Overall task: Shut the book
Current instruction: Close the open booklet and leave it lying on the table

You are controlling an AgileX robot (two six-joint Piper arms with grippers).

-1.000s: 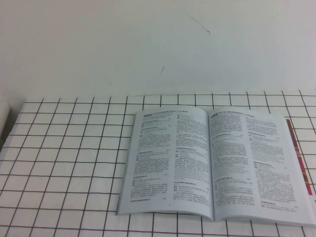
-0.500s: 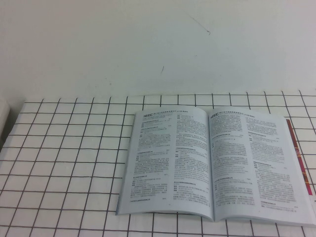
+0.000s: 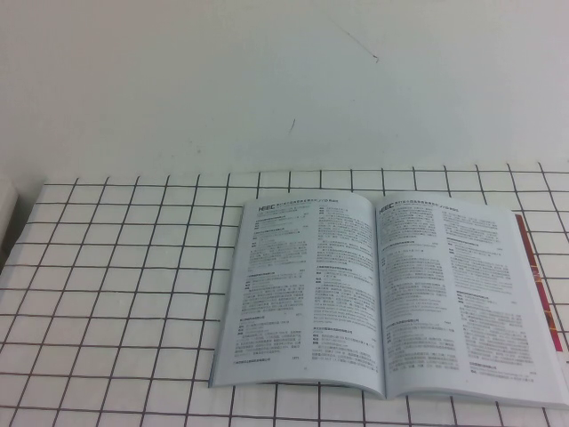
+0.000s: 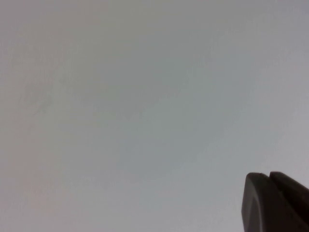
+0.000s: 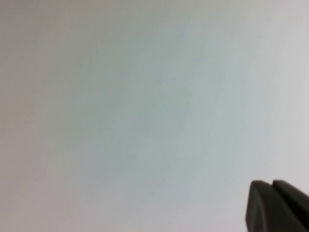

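An open book [image 3: 356, 294] lies flat on the white grid-patterned tablecloth [image 3: 116, 294], right of centre, with two pages of printed text facing up. A strip of its red cover [image 3: 536, 271] shows along the right edge. Neither arm appears in the high view. In the left wrist view, my left gripper [image 4: 269, 175] is shut, its two dark tips pressed together before a blank pale surface. My right gripper [image 5: 272, 182] looks the same in the right wrist view, shut with nothing held. The book is in neither wrist view.
A pale wall [image 3: 284, 80] rises behind the table's far edge. A white object [image 3: 4, 209] pokes in at the left edge. The book's right corner reaches the high view's right border.
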